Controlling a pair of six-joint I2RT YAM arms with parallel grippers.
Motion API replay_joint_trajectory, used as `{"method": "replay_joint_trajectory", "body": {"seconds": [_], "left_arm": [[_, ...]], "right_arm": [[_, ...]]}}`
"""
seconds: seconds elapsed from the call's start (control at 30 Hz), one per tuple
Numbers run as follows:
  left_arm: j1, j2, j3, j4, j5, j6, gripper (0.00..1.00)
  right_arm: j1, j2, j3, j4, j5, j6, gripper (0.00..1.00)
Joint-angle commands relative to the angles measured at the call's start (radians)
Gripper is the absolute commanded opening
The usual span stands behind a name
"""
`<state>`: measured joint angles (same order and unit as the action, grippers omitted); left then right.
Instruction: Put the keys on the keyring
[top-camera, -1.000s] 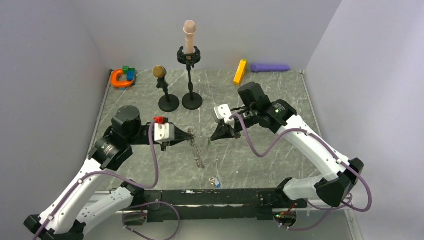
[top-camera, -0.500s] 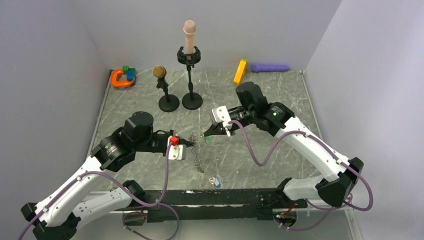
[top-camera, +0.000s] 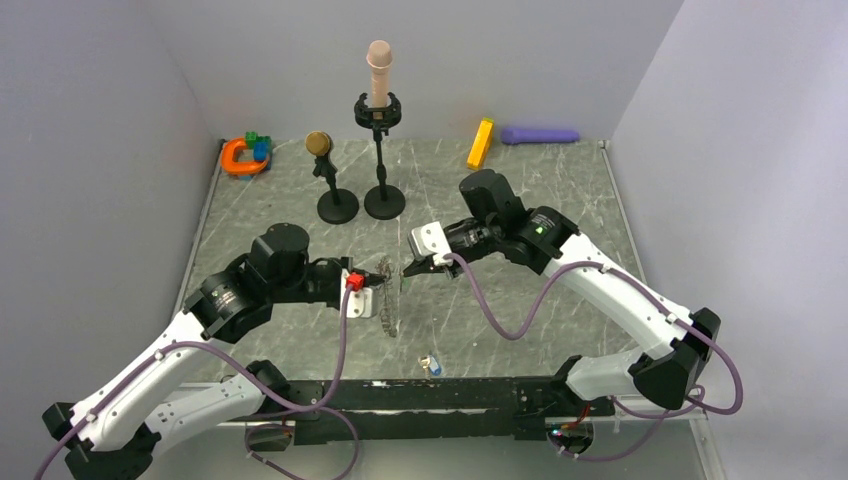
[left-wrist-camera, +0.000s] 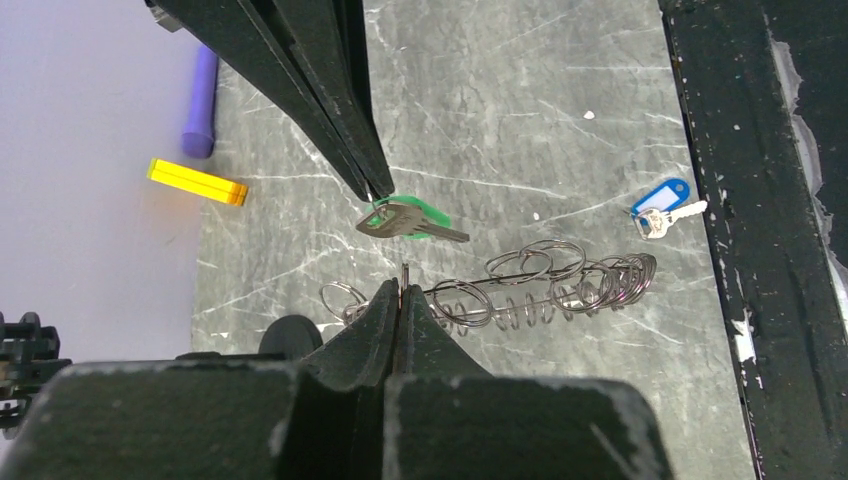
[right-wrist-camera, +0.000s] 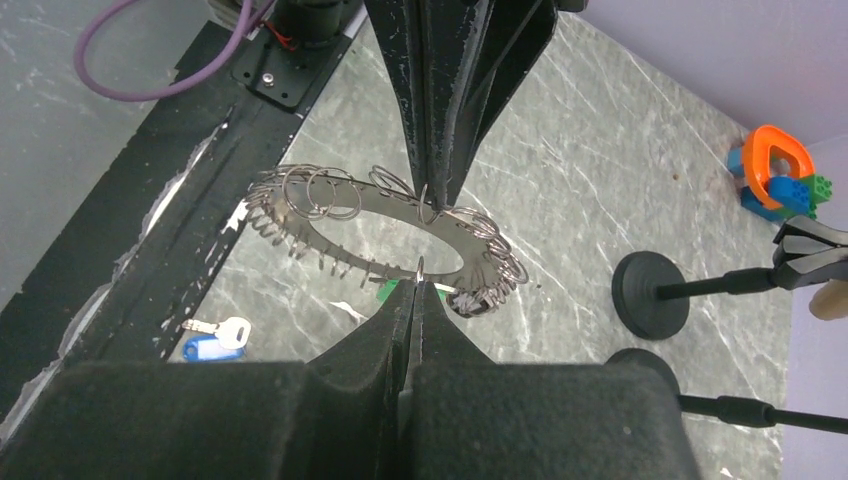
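- A blue-tagged key (top-camera: 430, 365) lies on the table (top-camera: 560, 190) at 5 o'clock from the keyring (top-camera: 390, 312).
- The left gripper (left-wrist-camera: 402, 298) is closed tight, pinching one small loop on the keyring's rim. The ring shows edge-on from the left wrist.
- The right gripper (right-wrist-camera: 415, 300) is clamped on the green key (left-wrist-camera: 405, 220), which sits close by at 1 o'clock of the ring. Whether they touch is unclear.
- Two round stand bases (top-camera: 338, 207) stand at 12 o'clock.
- Farthest are an orange toy (top-camera: 243, 157) at 10 o'clock and a yellow block (top-camera: 481, 143) at 1 o'clock.
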<state>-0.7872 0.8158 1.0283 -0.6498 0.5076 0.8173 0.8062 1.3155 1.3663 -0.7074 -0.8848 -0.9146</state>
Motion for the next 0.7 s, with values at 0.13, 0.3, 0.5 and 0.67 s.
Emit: {"method": "replay_joint_trajectory", "body": {"seconds": [0.13,0.3,0.5,0.67], "left_arm": [[-0.006,-0.010,0.029,0.102,-0.018,-0.038,0.00],[-0.005,-0.027,0.013,0.143,-0.019,-0.083,0.00],[-0.006,-0.045,-0.005,0.159,-0.022,-0.107,0.00],[-0.005,-0.053,-0.012,0.152,-0.020,-0.117,0.00]], "right_arm": [[0.025,0.006,0.012,0.060,0.041,-0.010,0.00],[0.035,0.011,0.011,0.096,0.048,0.019,0.00],[0.045,0.005,0.009,0.102,0.060,0.034,0.00],[0.045,-0.005,0.009,0.107,0.087,0.052,0.00]]}}
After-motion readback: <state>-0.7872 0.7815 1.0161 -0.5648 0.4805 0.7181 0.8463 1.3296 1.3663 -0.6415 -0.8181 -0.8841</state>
